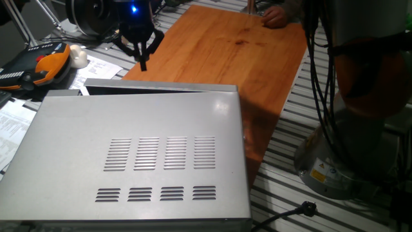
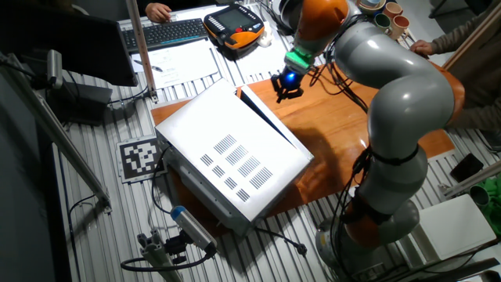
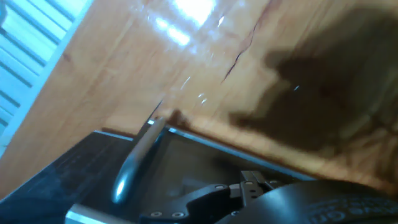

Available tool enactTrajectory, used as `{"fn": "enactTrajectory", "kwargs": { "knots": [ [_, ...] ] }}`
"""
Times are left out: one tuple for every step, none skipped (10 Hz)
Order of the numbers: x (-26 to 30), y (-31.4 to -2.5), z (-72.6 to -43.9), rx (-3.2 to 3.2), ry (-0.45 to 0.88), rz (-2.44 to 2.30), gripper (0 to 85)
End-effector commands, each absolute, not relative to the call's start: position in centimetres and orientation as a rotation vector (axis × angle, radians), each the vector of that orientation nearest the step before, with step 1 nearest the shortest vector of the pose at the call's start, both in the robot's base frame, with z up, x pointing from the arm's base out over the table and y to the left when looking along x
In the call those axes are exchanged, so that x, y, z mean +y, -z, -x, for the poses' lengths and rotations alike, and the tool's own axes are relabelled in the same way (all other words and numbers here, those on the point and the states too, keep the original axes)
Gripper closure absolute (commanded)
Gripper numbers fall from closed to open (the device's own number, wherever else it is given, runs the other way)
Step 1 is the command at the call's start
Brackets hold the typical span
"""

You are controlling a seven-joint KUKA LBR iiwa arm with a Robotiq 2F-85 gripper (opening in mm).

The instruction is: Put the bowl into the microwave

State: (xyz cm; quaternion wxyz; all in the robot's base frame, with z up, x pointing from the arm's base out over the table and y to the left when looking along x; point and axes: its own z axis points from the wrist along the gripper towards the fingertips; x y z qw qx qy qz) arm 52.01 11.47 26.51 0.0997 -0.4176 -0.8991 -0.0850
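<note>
The microwave (image 1: 141, 161) is a large silver-grey box with vent slots on top; its door side faces away from me in one fixed view. It also shows in the other fixed view (image 2: 227, 157). In the hand view I see its dark door (image 3: 124, 193) with a silver handle (image 3: 134, 162) close below the camera. My gripper (image 1: 143, 55) hangs just beyond the door side, above the wooden board, and its fingers are shut and empty; it also shows in the other fixed view (image 2: 287, 88). The bowl is not in view. The door is ajar.
A wooden board (image 1: 232, 58) lies under and beyond the microwave. An orange teach pendant (image 1: 45, 67) and a white rounded lump (image 1: 78, 57) lie at the far left. A person's hand (image 1: 277, 16) rests on the board's far edge. Cups (image 2: 387, 16) stand at the back.
</note>
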Motion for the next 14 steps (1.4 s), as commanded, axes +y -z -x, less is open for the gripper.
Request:
{"fn": "enactTrajectory", "kwargs": {
  "knots": [
    [12.5,-26.3,-51.6,-2.642,0.263,1.259,85.0],
    [12.7,-26.3,-51.4,-2.637,0.269,1.264,85.0],
    [12.8,-26.3,-51.3,-2.627,0.282,1.270,85.0],
    [13.0,-26.4,-51.2,-2.606,0.307,1.286,85.0],
    [13.4,-26.4,-50.8,-2.592,0.318,1.298,85.0],
    [13.7,-26.3,-50.4,-2.588,0.318,1.303,85.0],
    [14.0,-26.2,-50.1,-2.585,0.320,1.309,85.0],
    [14.2,-26.3,-49.6,-2.580,0.319,1.311,85.0],
    [14.4,-26.5,-49.2,-2.571,0.321,1.309,85.0],
    [14.6,-26.6,-48.8,-2.563,0.327,1.306,85.0],
    [14.8,-26.6,-48.4,-2.562,0.326,1.305,85.0],
    [15.0,-26.5,-48.1,-2.561,0.327,1.304,85.0],
    [15.3,-26.4,-47.7,-2.558,0.323,1.301,85.0],
    [15.6,-26.3,-47.3,-2.557,0.314,1.300,85.0]
  ]
}}
